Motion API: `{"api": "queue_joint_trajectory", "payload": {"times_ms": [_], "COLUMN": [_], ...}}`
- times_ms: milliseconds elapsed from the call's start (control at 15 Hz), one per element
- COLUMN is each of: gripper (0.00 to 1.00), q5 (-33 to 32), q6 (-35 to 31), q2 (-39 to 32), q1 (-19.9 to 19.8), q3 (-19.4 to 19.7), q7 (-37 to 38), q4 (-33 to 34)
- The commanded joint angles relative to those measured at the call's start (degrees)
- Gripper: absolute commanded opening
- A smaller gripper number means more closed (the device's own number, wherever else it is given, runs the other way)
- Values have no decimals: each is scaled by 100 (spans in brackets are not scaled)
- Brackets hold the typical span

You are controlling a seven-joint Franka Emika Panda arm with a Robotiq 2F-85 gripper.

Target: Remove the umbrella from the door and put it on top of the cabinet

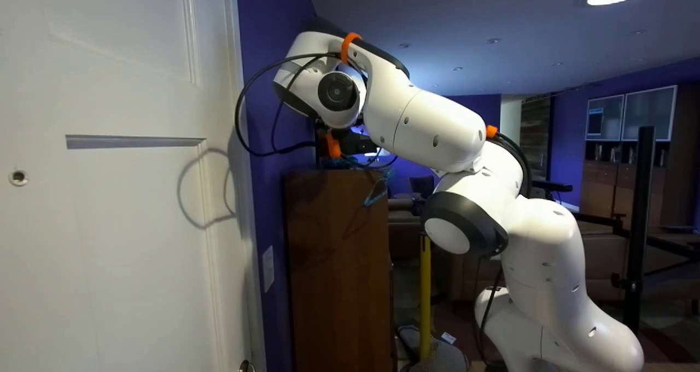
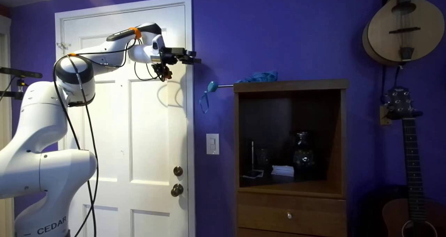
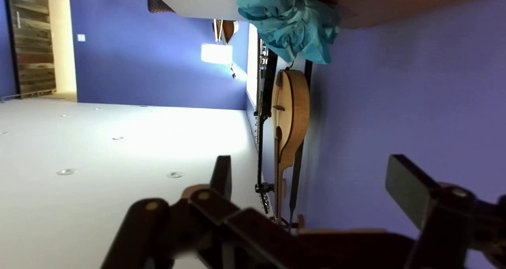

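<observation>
The gripper (image 3: 310,170) is spread wide, fingers (image 3: 221,177) apart from the umbrella (image 3: 290,25), which lies out ahead of them and lower down, on top of the cabinet (image 2: 291,85). It's a crumpled heap of teal fabric (image 2: 260,77) up there tbh. In an exterior view the handle (image 2: 212,86) pokes out past the cabinet's edge, on the side facing back toward the gripper, strap (image 2: 206,102) dangling. Farther off, beyond the cabinet, there's a guitar (image 2: 413,160) lower than the gripper, plus a round instrument (image 2: 411,19) hanging above that guitar.
</observation>
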State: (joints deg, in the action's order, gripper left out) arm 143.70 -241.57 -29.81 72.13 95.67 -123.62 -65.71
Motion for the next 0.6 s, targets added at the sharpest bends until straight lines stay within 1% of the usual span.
{"api": "queue_joint_trajectory", "payload": {"times_ms": [0, 133, 200, 333, 533], "gripper": [100, 100, 100, 100, 100], "q5": [-6, -8, -8, -8, -9], "q6": [-57, -56, 0, 0, 0], "q2": [-110, -127, -48, -58, -69], "q1": [491, 638, 394, 503, 527], "q3": [501, 641, 403, 494, 514], "q7": [134, 239, 71, 129, 154], "q4": [-545, -724, -452, -590, -632]}}
